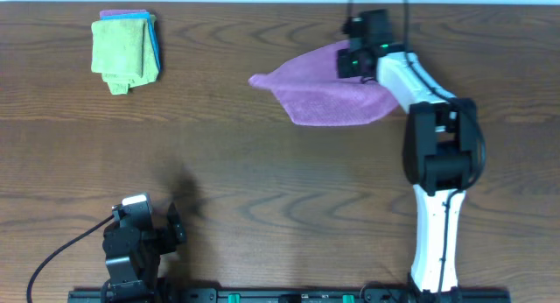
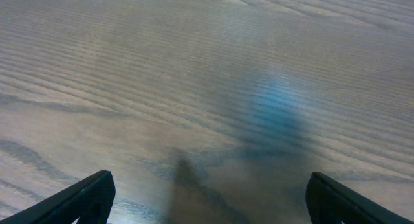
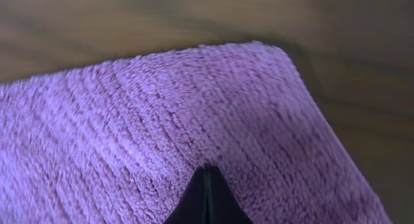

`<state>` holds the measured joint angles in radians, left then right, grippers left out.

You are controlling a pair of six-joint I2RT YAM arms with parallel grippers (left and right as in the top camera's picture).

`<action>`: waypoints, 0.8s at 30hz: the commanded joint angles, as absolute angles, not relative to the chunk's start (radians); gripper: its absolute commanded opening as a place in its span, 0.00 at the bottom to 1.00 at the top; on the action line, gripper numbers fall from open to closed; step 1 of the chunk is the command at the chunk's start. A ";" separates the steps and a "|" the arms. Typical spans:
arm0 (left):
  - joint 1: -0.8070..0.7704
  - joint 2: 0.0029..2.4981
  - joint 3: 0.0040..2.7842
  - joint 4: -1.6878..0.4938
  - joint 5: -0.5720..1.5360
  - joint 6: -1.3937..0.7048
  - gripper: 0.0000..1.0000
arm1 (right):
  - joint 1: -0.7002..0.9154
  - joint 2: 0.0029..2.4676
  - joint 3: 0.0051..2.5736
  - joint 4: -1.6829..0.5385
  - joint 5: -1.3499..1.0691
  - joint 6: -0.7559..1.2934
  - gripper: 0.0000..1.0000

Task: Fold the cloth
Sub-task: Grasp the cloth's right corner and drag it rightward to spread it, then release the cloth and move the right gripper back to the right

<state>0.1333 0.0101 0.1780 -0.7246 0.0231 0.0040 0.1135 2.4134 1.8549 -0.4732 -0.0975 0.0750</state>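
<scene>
Toward the far right side of the table [image 1: 262, 189], overhead view, the purple cloth [image 1: 328, 97] lies on the wood with one pointed corner sticking out to the left and a curved lower edge. Its upper right part sits under the right gripper [image 1: 359, 62], and the right arm reaches out over the cloth's right edge. Whether that part is lifted off the table cannot be told from above.

Right wrist view: the right gripper [image 3: 207, 198] has its two dark fingertips pressed together with no gap, pinching the purple cloth [image 3: 162, 133], which has a fuzzy ribbed texture and fills most of the frame. A rounded cloth corner shows at upper right, with bare table [image 3: 97, 17] beyond it.

The left gripper [image 1: 171, 226] is at the near left edge, well apart from the cloth, holding nothing. A cable [image 1: 61, 250] trails from that arm. In the left wrist view the left gripper [image 2: 207, 204] has its fingertips [image 2: 84, 198] spread wide at the frame's bottom corners, with only table [image 2: 129, 68] between them. A blurred bluish patch shows on the wood there; what it is cannot be told.

A stack of folded cloths [image 1: 125, 51], green on top with blue and pink edges showing, sits at the far left, well apart from both grippers.
</scene>
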 commanded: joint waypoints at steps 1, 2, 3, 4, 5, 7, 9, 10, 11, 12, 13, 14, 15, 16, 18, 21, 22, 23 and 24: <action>0.129 0.004 0.161 -0.736 0.026 0.001 0.95 | 0.035 2.441 1.834 -0.534 0.068 0.207 0.01; 0.129 0.004 0.161 -0.736 0.026 0.001 0.95 | 0.016 2.441 1.834 -0.551 0.080 0.236 0.01; 0.129 0.004 0.161 -0.736 0.026 0.001 0.95 | 0.001 2.441 1.834 -0.565 0.083 0.256 0.01; 0.129 0.004 0.161 -0.736 0.026 0.001 0.95 | -0.011 2.441 1.834 -0.575 0.082 0.272 0.01; 0.129 0.004 0.161 -0.736 0.026 0.001 0.95 | -0.021 2.441 1.834 -0.585 0.082 0.289 0.01; 0.129 0.004 0.161 -0.736 0.026 0.001 0.95 | -0.035 2.440 1.834 -0.601 0.078 0.299 0.01; 0.129 0.004 0.161 -0.736 0.026 0.001 0.95 | -0.039 2.440 1.834 -0.616 0.084 0.299 0.01; 0.129 0.004 0.161 -0.736 0.026 0.001 0.95 | -0.039 2.440 1.834 -0.625 0.101 0.299 0.01; 0.129 0.004 0.161 -0.736 0.026 0.001 0.95 | -0.039 2.440 1.834 -0.633 0.118 0.299 0.01; 0.129 0.004 0.161 -0.736 0.026 0.001 0.95 | -0.038 2.440 1.834 -0.642 0.137 0.300 0.01; 0.129 0.004 0.161 -0.736 0.026 0.001 0.96 | -0.038 2.440 1.834 -0.651 0.158 0.302 0.01; 0.129 0.004 0.161 -0.736 0.026 0.001 0.96 | -0.038 2.440 1.834 -0.661 0.178 0.310 0.01; 0.129 0.004 0.161 -0.736 0.026 0.001 0.95 | -0.038 2.440 1.834 -0.665 0.183 0.311 0.01; 0.129 0.004 0.161 -0.736 0.026 0.001 0.95 | -0.038 2.440 1.834 -0.665 0.182 0.310 0.01; 0.129 0.004 0.161 -0.736 0.026 0.001 0.95 | -0.038 2.437 1.836 -0.666 0.174 0.310 0.01; 0.129 0.004 0.161 -0.736 0.026 0.001 0.95 | -0.037 2.414 1.847 -0.666 0.139 0.310 0.41; 0.129 0.004 0.161 -0.736 0.026 0.001 0.96 | -0.037 2.396 1.850 -0.664 0.138 0.310 0.43; 0.129 0.004 0.161 -0.736 0.026 0.001 0.95 | -0.037 2.385 1.850 -0.662 0.138 0.310 0.46; 0.129 0.004 0.161 -0.736 0.026 0.001 0.95 | -0.037 2.367 1.851 -0.661 0.140 0.306 0.50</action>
